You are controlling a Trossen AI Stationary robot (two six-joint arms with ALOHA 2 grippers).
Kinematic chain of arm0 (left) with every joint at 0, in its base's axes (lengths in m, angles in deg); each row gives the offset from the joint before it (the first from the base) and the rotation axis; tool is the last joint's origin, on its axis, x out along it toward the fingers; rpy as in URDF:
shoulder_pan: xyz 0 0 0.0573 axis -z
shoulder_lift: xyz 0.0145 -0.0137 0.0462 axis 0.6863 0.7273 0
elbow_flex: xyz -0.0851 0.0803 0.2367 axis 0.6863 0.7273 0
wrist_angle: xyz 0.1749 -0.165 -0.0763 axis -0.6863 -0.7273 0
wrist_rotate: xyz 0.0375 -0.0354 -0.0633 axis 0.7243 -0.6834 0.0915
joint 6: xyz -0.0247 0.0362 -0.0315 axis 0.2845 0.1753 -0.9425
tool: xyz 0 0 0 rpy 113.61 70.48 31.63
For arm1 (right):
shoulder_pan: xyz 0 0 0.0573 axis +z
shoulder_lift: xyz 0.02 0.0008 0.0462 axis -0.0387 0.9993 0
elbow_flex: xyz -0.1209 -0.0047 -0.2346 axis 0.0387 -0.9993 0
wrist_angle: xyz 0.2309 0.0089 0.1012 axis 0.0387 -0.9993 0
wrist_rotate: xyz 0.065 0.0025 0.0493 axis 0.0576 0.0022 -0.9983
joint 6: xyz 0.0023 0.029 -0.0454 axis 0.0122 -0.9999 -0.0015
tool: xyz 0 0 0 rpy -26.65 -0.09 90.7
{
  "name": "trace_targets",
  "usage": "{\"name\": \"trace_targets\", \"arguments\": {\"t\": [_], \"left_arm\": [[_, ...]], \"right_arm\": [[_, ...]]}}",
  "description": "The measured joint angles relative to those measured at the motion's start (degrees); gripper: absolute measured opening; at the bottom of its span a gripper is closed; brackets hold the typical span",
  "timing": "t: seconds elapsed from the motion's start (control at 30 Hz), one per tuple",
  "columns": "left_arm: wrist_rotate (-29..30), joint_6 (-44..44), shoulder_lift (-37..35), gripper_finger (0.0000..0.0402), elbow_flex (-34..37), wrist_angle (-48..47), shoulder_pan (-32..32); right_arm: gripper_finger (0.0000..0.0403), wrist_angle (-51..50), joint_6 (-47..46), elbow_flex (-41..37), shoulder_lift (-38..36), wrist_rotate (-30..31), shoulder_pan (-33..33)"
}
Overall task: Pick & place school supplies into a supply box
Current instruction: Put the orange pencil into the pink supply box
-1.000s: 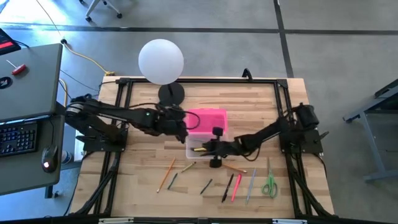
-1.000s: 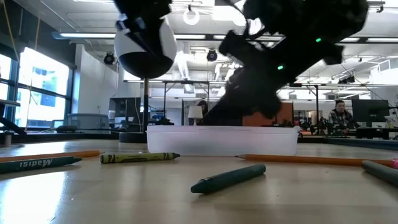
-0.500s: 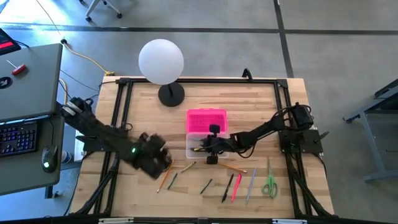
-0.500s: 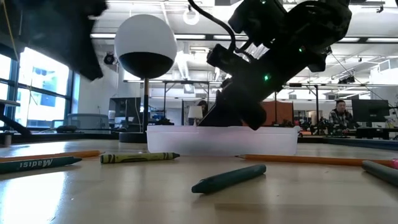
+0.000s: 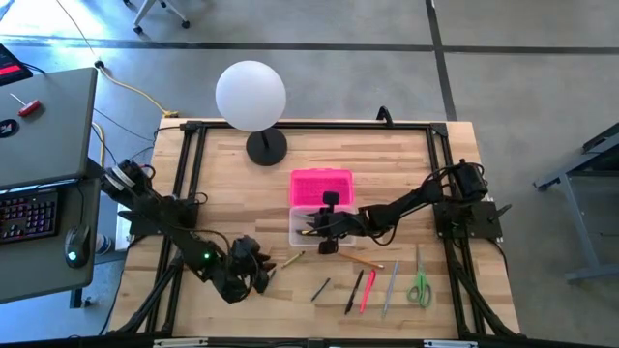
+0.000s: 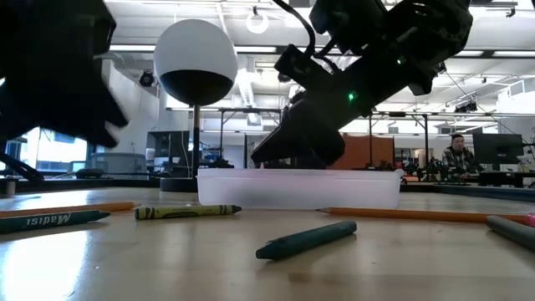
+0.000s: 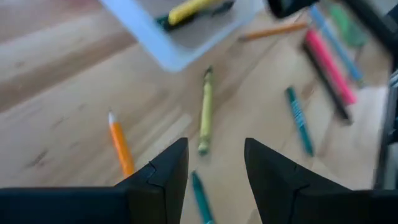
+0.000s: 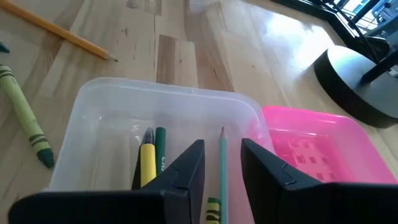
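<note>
The supply box (image 5: 308, 228) is a clear tub at mid-table, its pink lid (image 5: 321, 186) lying just beyond it. My right gripper (image 8: 222, 149) hovers open over the tub. A teal pencil (image 8: 222, 171) lies in the tub under the gap between its fingers, beside a yellow crayon (image 8: 147, 167) and a green one (image 8: 161, 154). My left gripper (image 7: 216, 149) is open, low over loose supplies near the front left: an orange pencil (image 7: 121, 148), a yellow-green crayon (image 7: 205, 112) and a teal crayon (image 7: 200, 193).
More pens and crayons (image 5: 366, 288) and green-handled scissors (image 5: 419, 288) lie along the near right. A white globe lamp (image 5: 250, 94) stands on a black base (image 5: 266, 147) at the far left. Black frame rails (image 5: 184, 184) run along the table's sides.
My left gripper has swung away from the pink lid toward the table's near left, sinking low and rolling as it went, and now hangs over the loose pencils. My right gripper has stayed over the tub.
</note>
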Motion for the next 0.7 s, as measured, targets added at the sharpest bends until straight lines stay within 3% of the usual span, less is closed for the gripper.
{"name": "trace_targets", "arguments": {"t": [0.23, 0.47, 0.7], "left_arm": [[-0.3, -1.6, 1.2, 0.0188, -0.7, -2.7, -0.1], [0.3, -2.2, 1.2, 0.0188, -0.6, -9.0, -1.0], [-1.5, -1.9, 1.2, 0.0188, -0.6, -9.5, -3.7]], "right_arm": [[0.0083, 0.8, 4.0, 0.0, 0.0, -0.1, 0.0], [0.0083, 1.9, 4.1, 0.0, 0.0, -0.2, 0.0], [0.0083, 1.9, 2.3, 0.0, 0.0, -0.5, 0.0]]}}
